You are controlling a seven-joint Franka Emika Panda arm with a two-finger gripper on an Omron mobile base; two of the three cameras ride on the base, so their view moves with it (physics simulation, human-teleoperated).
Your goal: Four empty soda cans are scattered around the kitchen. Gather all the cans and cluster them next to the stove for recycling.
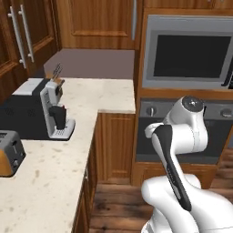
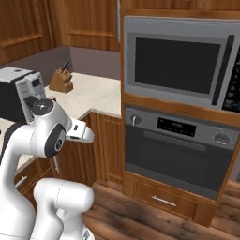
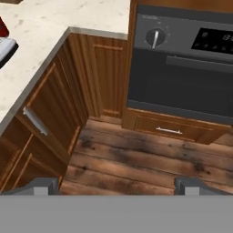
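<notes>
Gripper (image 3: 116,185) jaws spread wide, nothing between them, aimed down at wood floor (image 3: 136,159). Red soda can (image 3: 2,27) on counter (image 3: 41,32) at frame's upper left edge; axis unclear, mostly cropped.

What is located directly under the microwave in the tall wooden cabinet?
Under the microwave sits the built-in oven, and below it a drawer. Their insides are hidden.

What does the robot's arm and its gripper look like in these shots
The arm is glossy white with rounded, bulbous segments, dark grey joint bands and a dark strip along one link. One joint is capped by a dark grey disc with small pale marks. The gripper shows as two small grey, blocky finger tips. No loose cables show.
</notes>
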